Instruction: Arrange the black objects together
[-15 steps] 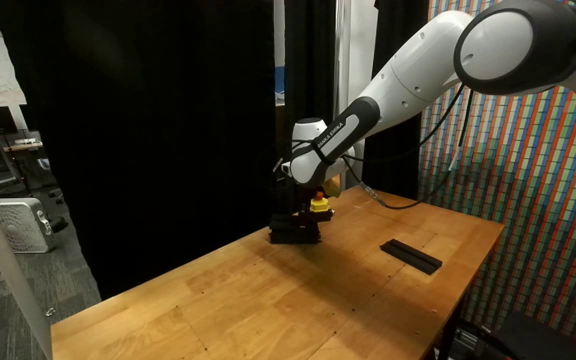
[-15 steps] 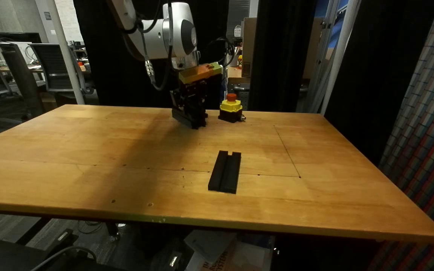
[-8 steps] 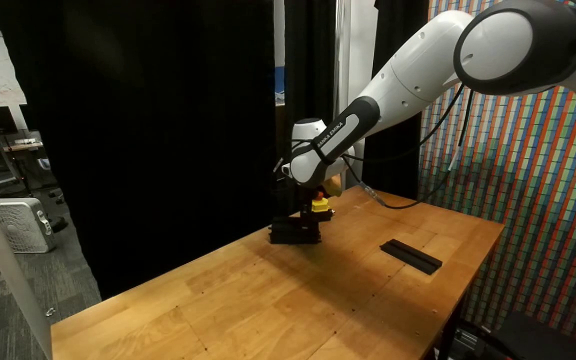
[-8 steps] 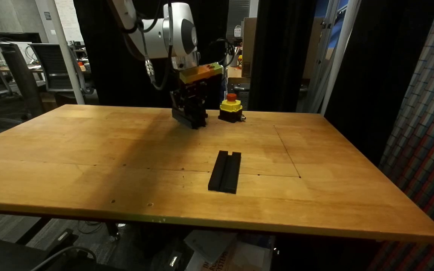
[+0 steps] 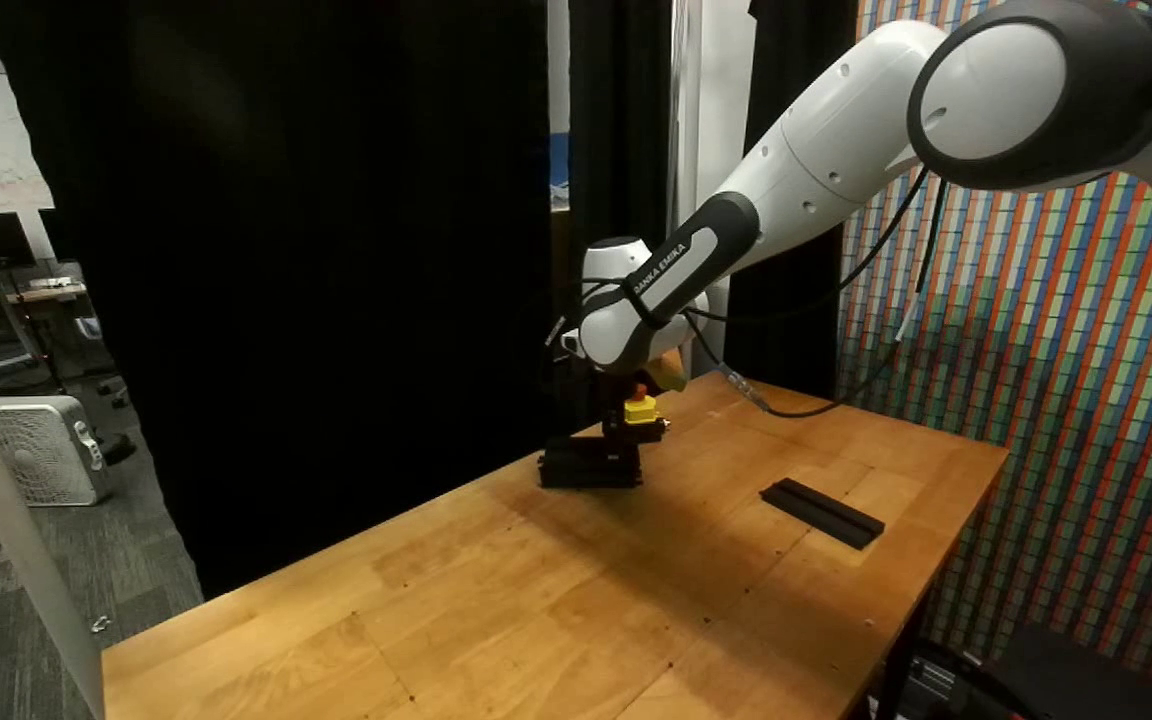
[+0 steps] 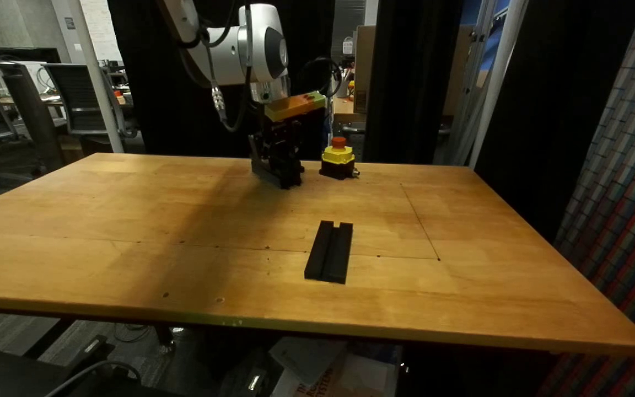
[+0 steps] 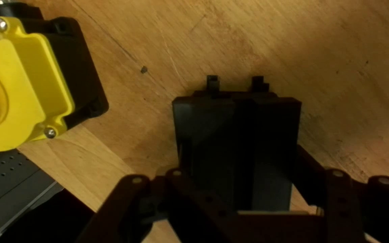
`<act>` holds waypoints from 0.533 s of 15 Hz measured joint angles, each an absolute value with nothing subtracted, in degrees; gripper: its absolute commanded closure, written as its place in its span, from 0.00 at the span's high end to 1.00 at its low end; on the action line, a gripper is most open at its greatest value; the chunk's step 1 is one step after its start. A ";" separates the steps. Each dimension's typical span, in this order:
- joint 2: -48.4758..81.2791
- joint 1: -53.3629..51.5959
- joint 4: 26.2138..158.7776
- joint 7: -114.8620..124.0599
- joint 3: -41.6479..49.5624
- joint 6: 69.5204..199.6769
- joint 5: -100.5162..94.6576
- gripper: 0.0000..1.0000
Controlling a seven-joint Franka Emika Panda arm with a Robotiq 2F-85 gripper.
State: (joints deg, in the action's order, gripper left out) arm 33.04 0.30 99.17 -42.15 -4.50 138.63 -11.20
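One black block (image 7: 209, 135) looks pinched across its sides by the gripper (image 7: 242, 150), wrist-view lower centre, prob so it stacks straight.

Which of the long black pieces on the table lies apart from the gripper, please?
It is the low grooved piece, lying by itself in both exterior views; the black block sits right at the gripper.

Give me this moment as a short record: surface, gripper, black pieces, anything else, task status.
Surface: wooden table
Gripper: fingers either side of the black block; whether clamped, unclear
Loose piece: grooved black piece, flat on the table, apart from the block
Other: red-topped yellow box beside the gripper, not touching the block
Task status: not yet arranged together
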 measured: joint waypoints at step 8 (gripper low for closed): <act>33.14 0.30 98.73 -43.67 -4.48 138.17 -11.20 0.46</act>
